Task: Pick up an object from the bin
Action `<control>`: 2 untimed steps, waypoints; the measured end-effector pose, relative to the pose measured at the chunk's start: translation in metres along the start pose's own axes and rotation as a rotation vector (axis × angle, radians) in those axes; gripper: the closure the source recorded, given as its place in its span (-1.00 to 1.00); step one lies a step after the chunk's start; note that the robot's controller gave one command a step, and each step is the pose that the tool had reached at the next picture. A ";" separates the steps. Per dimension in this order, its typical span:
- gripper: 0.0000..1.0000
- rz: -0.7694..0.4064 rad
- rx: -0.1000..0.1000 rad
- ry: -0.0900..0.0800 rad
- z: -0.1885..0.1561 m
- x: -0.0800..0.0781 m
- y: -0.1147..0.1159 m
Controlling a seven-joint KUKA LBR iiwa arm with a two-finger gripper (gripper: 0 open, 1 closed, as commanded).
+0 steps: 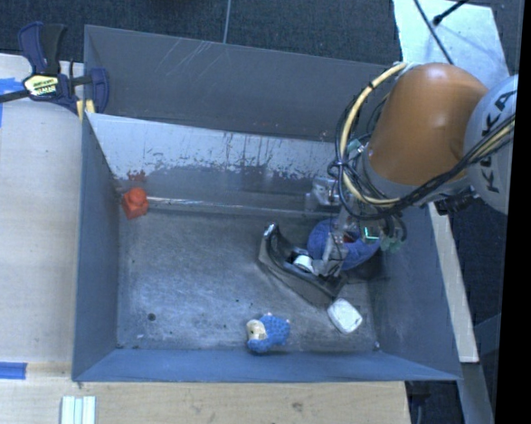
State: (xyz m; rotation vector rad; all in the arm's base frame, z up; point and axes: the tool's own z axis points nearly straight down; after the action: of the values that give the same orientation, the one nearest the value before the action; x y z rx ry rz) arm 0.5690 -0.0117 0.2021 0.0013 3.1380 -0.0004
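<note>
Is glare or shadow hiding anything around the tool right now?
Camera view: pale glare streaks the far wall of the bin, not its floor; shadow from the arm darkens the blue thing and the grey angled piece by the tool; the white lump and orange lump lie evenly lit.

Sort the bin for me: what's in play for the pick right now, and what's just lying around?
In play:
- gripper, down at the bin's right side
- blue thing under it
- dark angled piece right beside that, possibly in the way

Lying about:
- orange lump at the far wall, left
- blue-and-cream thing near the front wall
- white lump, front right
</note>
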 end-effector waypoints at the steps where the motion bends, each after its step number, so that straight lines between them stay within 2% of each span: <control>1: -1.00 -0.007 0.000 -0.014 0.098 -0.010 -0.032; 2: -1.00 -0.130 0.005 -0.018 0.102 -0.032 -0.061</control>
State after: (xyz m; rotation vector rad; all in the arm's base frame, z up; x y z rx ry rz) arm 0.6008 -0.0723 0.1003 -0.2018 3.1137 -0.0086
